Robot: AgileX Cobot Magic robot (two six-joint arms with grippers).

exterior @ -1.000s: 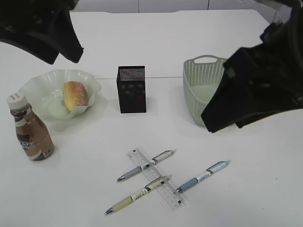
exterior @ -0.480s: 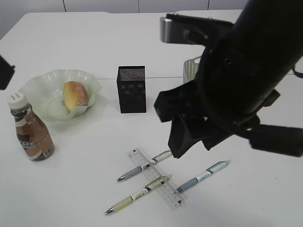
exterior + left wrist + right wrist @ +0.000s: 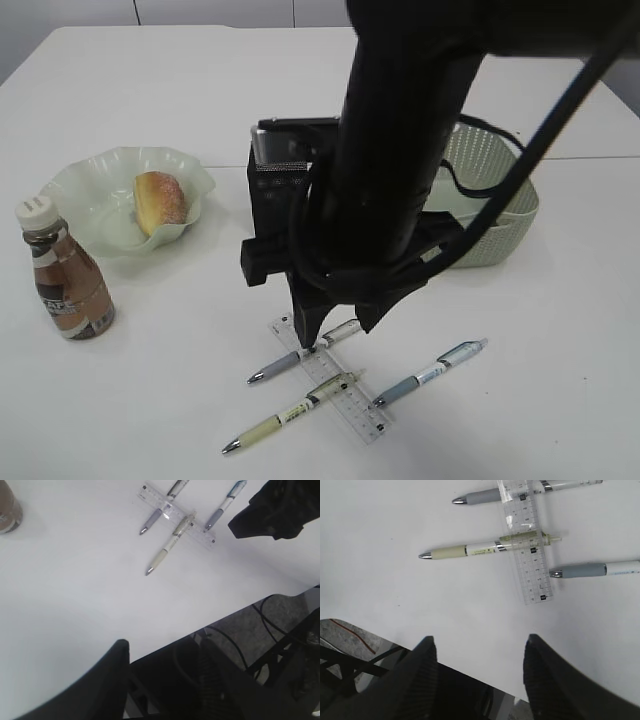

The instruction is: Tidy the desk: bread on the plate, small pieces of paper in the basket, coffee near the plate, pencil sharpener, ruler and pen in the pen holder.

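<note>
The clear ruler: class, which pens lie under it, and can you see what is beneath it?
The ruler lies on two pens: a grey pen and a cream pen. A third grey pen lies beside it. Through the clear plastic parts of these two pens and the white desk show.

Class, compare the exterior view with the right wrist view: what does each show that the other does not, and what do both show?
Only the exterior view shows the bread on the plate, the coffee bottle, the basket and the pen holder. Only the right wrist view shows the desk's near edge with the floor below. Both show the ruler and three pens on the white desk.
</note>
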